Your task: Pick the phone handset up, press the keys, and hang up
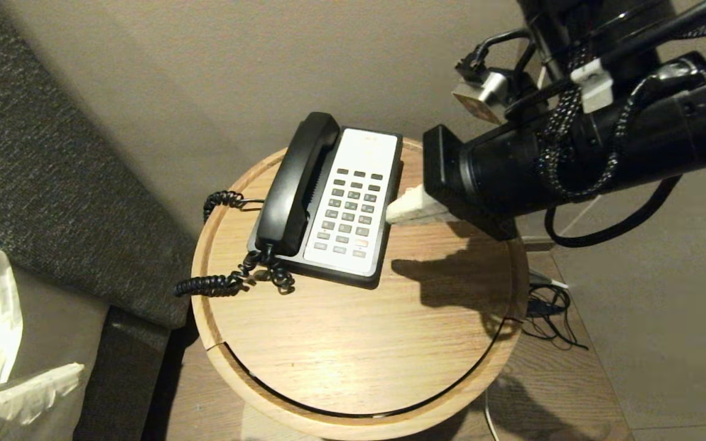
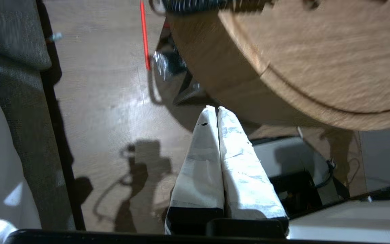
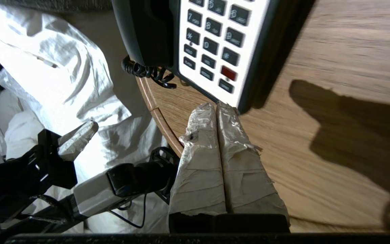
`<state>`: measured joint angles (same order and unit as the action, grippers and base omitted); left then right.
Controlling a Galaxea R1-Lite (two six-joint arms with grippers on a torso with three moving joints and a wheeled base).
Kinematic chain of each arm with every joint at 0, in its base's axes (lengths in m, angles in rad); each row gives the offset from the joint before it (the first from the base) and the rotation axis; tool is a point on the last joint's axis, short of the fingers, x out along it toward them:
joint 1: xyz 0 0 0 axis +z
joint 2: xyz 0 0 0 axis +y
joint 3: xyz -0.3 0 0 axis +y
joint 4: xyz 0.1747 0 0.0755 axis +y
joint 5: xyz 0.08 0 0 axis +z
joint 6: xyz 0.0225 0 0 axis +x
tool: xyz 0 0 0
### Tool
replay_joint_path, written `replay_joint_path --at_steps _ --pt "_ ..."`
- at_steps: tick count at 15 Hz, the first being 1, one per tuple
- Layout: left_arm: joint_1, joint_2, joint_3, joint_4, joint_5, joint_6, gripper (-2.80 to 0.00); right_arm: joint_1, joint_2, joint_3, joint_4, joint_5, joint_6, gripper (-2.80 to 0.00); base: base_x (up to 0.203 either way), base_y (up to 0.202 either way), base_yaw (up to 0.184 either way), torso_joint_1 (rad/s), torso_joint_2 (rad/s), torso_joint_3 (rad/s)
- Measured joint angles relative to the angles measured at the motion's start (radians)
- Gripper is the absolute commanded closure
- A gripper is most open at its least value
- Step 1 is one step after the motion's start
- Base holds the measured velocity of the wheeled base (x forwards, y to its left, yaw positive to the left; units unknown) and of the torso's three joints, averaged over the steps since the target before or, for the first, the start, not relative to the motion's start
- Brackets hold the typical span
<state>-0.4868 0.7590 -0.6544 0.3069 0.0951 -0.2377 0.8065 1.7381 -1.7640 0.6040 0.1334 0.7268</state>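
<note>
A round wooden side table (image 1: 359, 343) holds a desk telephone near its far-left edge. The phone handset (image 1: 296, 184) lies in its cradle along the left side of the phone base (image 1: 390, 245), its long axis running from the table's far edge toward the near-left edge, tilted slightly. A black coiled cord (image 1: 218, 282) trails from the handset's near end out over the table's left edge. The keys (image 1: 348, 214) sit in rows on the white faceplate just right of the handset; one orange-tinted button (image 1: 361, 242) is in a lower row.

The right gripper (image 1: 403, 209) reaches in from the right, its arm roughly level above the table's far-right part and pointing left toward the phone. Its two white-wrapped fingers (image 3: 212, 152) are pressed together, holding nothing, and the tips hover by the right edge of the faceplate — whether they touch it is hard to judge from these views. From these tips the handset lies farther left, across the whole keypad, so the right arm is the nearer arm to both handset and keys.

The left gripper (image 2: 214, 117) hangs low beside the table, below the tabletop's near rim, well apart from the phone — its wrapped fingers are also closed together and empty.

The handset looks not yet lifted, so the task seems at its start.
</note>
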Motion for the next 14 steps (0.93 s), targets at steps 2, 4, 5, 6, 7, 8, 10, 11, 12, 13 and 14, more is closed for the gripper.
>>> replay_joint_path --at_steps 2,4,5,6,7,8,10,11,12,13,14 --pt "0.001 -0.005 0.013 -0.017 0.008 0.001 0.0 -0.022 -0.053 0.023 0.015 -0.011 0.004 0.0 0.0 0.0 0.0 0.0 0.0 0.0" --pt "0.017 -0.012 0.024 -0.02 0.008 0.003 0.0 -0.061 -0.123 0.076 0.017 -0.015 0.016 0.0 0.0 0.0 0.0 0.0 0.0 0.0" --pt "0.029 -0.013 0.027 -0.02 0.008 0.0 0.0 -0.084 -0.159 0.11 0.015 -0.015 0.019 0.0 0.0 0.0 0.0 0.0 0.0 0.0" --pt "0.045 -0.015 0.028 -0.027 0.008 -0.005 0.0 -0.112 -0.202 0.151 0.012 -0.015 0.02 0.0 0.0 0.0 0.0 0.0 0.0 0.0" --pt "0.062 -0.019 0.035 -0.04 0.009 -0.003 0.0 -0.14 -0.247 0.19 0.011 -0.014 0.021 0.0 0.0 0.0 0.0 0.0 0.0 0.0" --pt "0.079 -0.024 0.044 -0.059 0.01 0.003 0.0 -0.175 -0.292 0.225 0.009 -0.012 0.024 0.0 0.0 0.0 0.0 0.0 0.0 0.0" --pt "0.105 -0.042 0.066 -0.088 0.01 0.007 0.0 -0.24 -0.368 0.265 0.009 -0.007 0.055 0.0 0.0 0.0 0.0 0.0 0.0 0.0" --pt "0.11 -0.054 0.07 -0.093 0.01 0.009 0.0 -0.261 -0.398 0.273 0.008 -0.005 0.074 0.0 0.0 0.0 0.0 0.0 0.0 0.0" --pt "0.113 -0.064 0.073 -0.093 0.009 0.009 0.0 -0.276 -0.424 0.277 0.009 -0.004 0.082 0.0 0.0 0.0 0.0 0.0 0.0 0.0" --pt "0.114 -0.073 0.076 -0.092 0.01 0.009 0.0 -0.29 -0.447 0.281 0.01 -0.003 0.084 0.0 0.0 0.0 0.0 0.0 0.0 0.0" --pt "0.115 -0.082 0.078 -0.092 0.009 0.009 0.0 -0.303 -0.469 0.283 0.015 -0.002 0.089 0.0 0.0 0.0 0.0 0.0 0.0 0.0"
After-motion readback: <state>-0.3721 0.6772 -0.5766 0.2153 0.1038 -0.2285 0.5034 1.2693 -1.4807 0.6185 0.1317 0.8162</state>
